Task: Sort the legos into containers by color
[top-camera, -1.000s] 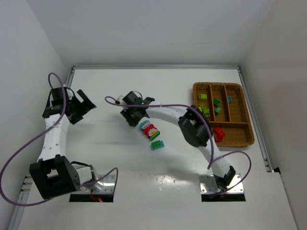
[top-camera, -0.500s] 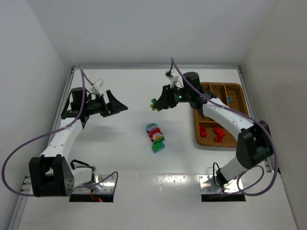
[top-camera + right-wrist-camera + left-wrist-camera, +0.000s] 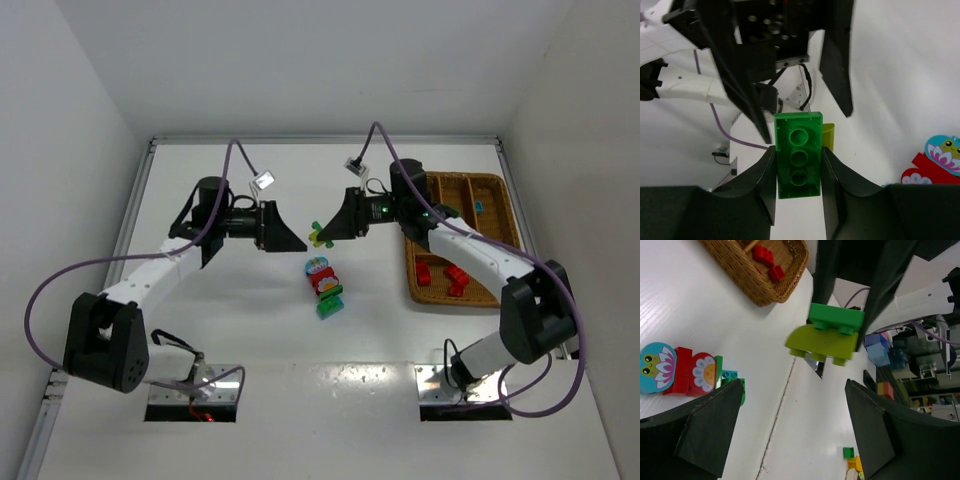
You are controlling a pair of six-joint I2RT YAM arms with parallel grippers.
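Note:
My right gripper (image 3: 333, 229) is shut on a dark green brick (image 3: 799, 155) with a lime green brick (image 3: 828, 134) stuck to it, and holds the pair (image 3: 320, 236) in the air above the table's middle. My left gripper (image 3: 296, 240) is open and empty and faces the pair from the left. In the left wrist view the two bricks (image 3: 832, 332) hang ahead of its open fingers (image 3: 705, 425). A stack of red, green and teal bricks with a white printed block (image 3: 322, 281) lies on the table below. The wicker tray (image 3: 465, 179) at the right holds red bricks (image 3: 440, 275).
The right arm crosses over the tray and hides some of its compartments. The tray's corner with red bricks shows in the left wrist view (image 3: 765, 270). Walls close the table at the back and both sides.
My left gripper has swung right across the table until it faces the right gripper. My right gripper has left the stack with the green pair and now holds it well above the stack.

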